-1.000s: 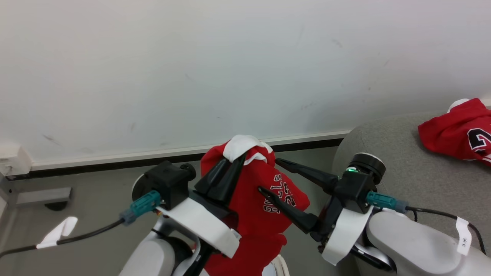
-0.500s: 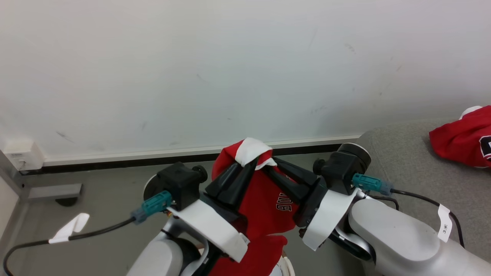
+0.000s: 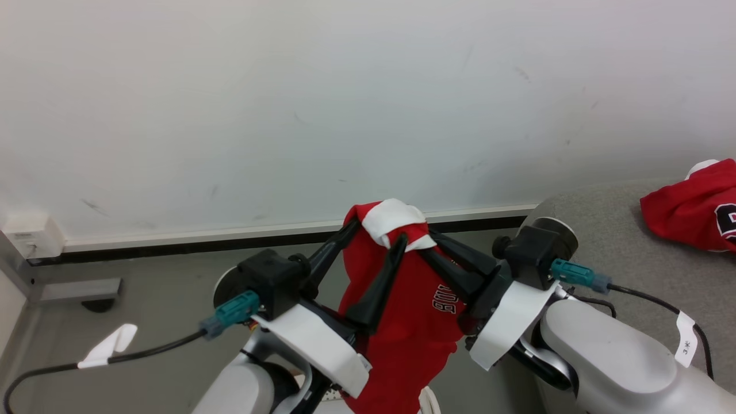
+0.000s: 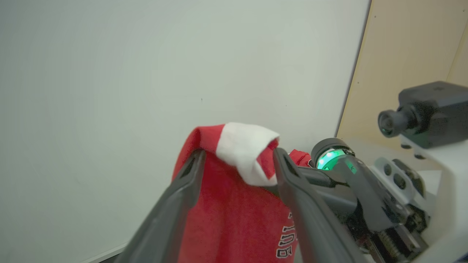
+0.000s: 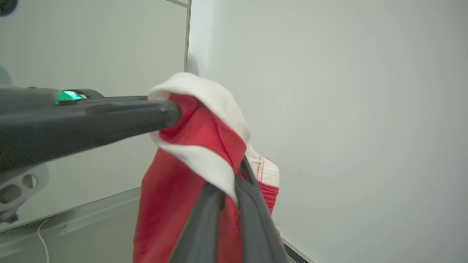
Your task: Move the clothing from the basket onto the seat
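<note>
A red garment with white trim and white lettering hangs between my two arms, above the grey floor. My left gripper is open, its fingers spread on either side of the garment's top. My right gripper is shut on the white-trimmed top fold, and its fingers meet on the cloth in the right wrist view. A second red garment with a black numeral lies on the grey seat at the right. The basket is hidden below my arms.
A white wall with a pale baseboard stands close ahead. A white socket box and a grey foot plate sit at the left on the floor. A beige panel stands beside the wall.
My right gripper swung in from open and shut on the garment's top. My left gripper, shut on that fold before, has opened. The garment sits slightly higher and hangs longer.
</note>
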### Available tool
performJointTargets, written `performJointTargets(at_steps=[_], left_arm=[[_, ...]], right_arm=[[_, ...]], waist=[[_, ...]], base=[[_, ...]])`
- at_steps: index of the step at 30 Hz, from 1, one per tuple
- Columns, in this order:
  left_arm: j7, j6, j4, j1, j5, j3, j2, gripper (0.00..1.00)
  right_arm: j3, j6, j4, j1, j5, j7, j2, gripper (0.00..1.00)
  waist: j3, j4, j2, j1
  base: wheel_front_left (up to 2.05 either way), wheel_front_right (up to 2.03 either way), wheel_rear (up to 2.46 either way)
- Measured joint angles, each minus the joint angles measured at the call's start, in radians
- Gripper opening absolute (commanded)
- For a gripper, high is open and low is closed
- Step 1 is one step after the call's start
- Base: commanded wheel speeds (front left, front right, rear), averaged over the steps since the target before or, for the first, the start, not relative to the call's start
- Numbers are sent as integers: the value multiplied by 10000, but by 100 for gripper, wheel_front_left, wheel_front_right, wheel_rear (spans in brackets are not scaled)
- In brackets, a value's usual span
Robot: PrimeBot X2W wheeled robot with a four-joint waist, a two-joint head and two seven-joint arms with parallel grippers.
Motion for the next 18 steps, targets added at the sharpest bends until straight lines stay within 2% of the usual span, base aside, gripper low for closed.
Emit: performJointTargets(at_steps=[13, 18], left_arm=[[-205, -100, 437, 263, 0, -253, 272, 100], [-341, -79, 621, 400, 0, -278, 299, 100]], right_arm=[[-679, -2, 6, 206, -163, 0, -397, 0], [-650, -2, -31, 239, -182, 0, -454, 0]], waist=[[80, -232, 0, 0], [107, -408, 0, 0]], base=[[0, 0, 0], [0, 0, 0]])
